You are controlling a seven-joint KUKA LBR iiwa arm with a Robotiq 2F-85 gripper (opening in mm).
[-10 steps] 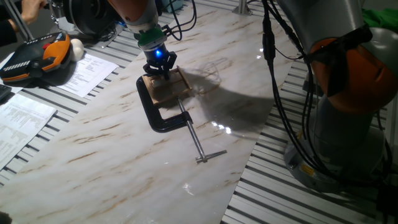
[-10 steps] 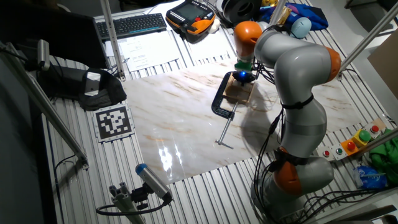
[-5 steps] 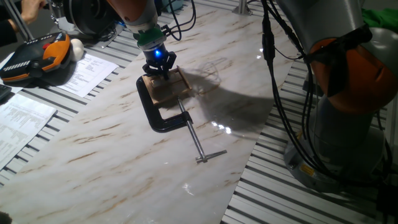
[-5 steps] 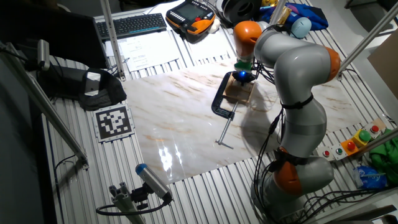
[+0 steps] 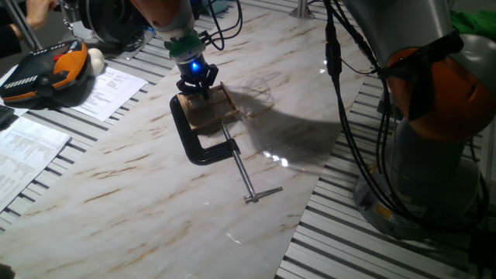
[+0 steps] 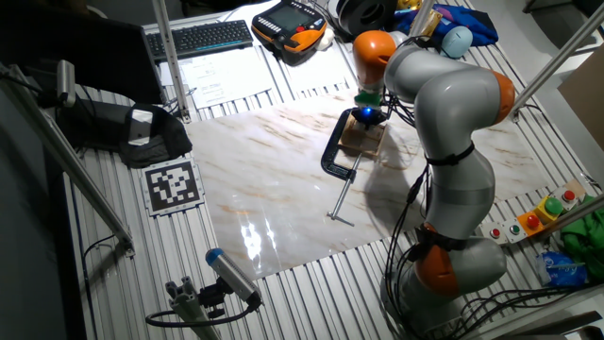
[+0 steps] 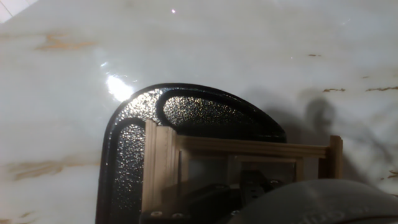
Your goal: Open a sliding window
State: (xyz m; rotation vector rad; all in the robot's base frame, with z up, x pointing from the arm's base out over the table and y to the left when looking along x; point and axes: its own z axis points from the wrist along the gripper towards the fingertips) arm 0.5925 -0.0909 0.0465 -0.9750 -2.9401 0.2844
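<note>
The sliding window [image 5: 208, 110] is a small light wooden frame lying on the marble table, held in a black C-clamp [image 5: 195, 143]. My gripper [image 5: 197, 88] points straight down onto the window's far edge, a blue light glowing just above the fingers. The fingers look drawn together and narrow and hold nothing. In the other fixed view the gripper [image 6: 366, 119] stands on the window [image 6: 362, 140]. In the hand view the window's frame and bars [image 7: 242, 149] lie over the clamp's black arch [image 7: 186, 115]. The fingertips are dark and blurred at the bottom edge.
The clamp's long steel screw [image 5: 244, 174] with its crossbar reaches towards the table's front. An orange and black teach pendant [image 5: 46, 70] and papers [image 5: 108, 85] lie at the left. The arm's base and cables [image 5: 418, 116] stand at the right.
</note>
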